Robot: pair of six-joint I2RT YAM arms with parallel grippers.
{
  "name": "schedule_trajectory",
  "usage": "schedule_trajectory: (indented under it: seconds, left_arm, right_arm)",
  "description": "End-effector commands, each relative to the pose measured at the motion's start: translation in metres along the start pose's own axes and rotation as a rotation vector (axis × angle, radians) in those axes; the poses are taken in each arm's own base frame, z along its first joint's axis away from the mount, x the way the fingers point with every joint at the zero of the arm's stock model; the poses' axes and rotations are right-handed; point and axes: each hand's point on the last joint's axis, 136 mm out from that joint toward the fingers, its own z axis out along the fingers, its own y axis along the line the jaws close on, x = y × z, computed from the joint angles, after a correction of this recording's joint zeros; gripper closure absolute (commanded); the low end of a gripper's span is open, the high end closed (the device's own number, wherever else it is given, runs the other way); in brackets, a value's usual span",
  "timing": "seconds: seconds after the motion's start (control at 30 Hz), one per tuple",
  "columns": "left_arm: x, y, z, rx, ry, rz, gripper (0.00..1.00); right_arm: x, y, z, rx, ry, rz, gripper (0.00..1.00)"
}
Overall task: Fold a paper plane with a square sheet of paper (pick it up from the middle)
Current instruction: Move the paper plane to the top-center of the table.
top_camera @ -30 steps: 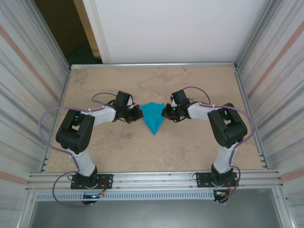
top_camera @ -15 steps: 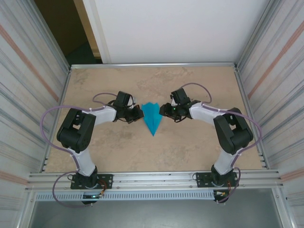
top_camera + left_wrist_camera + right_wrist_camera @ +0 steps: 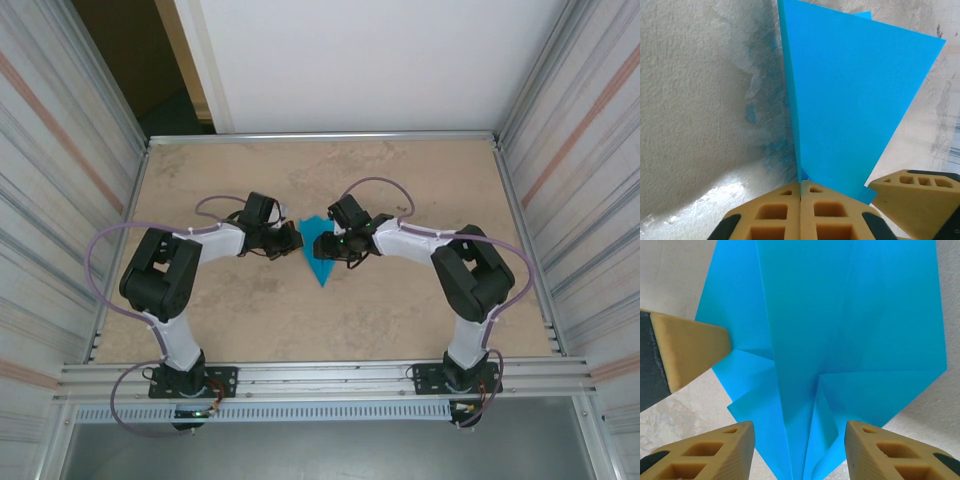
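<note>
The teal paper plane (image 3: 320, 266) lies folded in the middle of the table with its pointed nose toward the arms. My left gripper (image 3: 296, 238) is shut, and its tips (image 3: 801, 186) rest against the plane's left edge (image 3: 850, 100). My right gripper (image 3: 330, 245) reaches in from the right, over the plane. It is open, and its fingers (image 3: 725, 452) straddle the raised centre folds of the plane (image 3: 840, 315) without touching the paper. One finger (image 3: 687, 347) of the left gripper sits on the plane's left wing. A right finger (image 3: 920, 200) shows beside the left jaws.
The beige table (image 3: 400, 320) is boxed in by corrugated metal walls (image 3: 60, 200) on the left and right and a white panel at the back. An aluminium rail (image 3: 320, 375) carrying both arm bases runs along the near edge.
The right gripper has opened and slid left until it is over the plane, now covering much of it from above. The left gripper has stayed shut in place.
</note>
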Motion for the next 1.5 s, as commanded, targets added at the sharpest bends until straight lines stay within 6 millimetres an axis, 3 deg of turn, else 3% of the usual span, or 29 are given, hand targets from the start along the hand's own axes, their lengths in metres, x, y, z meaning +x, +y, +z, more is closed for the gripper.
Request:
schedule_trajectory:
  seconds: [0.0, 0.23, 0.5, 0.8, 1.2, 1.47]
  left_arm:
    - [0.001, 0.000, 0.003, 0.015, 0.009, 0.004, 0.97]
    - [0.002, 0.000, 0.003, 0.019, 0.014, 0.002, 0.97]
    - [0.003, -0.002, 0.003, 0.028, 0.016, 0.004, 0.98]
    - [0.003, -0.001, 0.003, 0.028, 0.018, 0.002, 0.98]
    - [0.004, 0.001, 0.004, 0.022, 0.021, -0.002, 0.97]
    - [0.003, 0.000, 0.005, 0.021, 0.020, -0.002, 0.95]
  right_arm:
    - [-0.002, 0.009, 0.004, -0.001, 0.011, -0.026, 0.51]
    - [0.001, 0.022, 0.010, -0.002, 0.023, -0.076, 0.52]
    - [0.002, 0.016, 0.019, 0.054, 0.033, -0.092, 0.49]
    - [0.002, 0.009, 0.021, 0.094, 0.039, -0.097, 0.54]
    - [0.001, 0.001, 0.023, 0.139, 0.034, -0.063, 0.73]
    - [0.005, 0.002, 0.028, 0.149, 0.054, -0.049, 0.73]
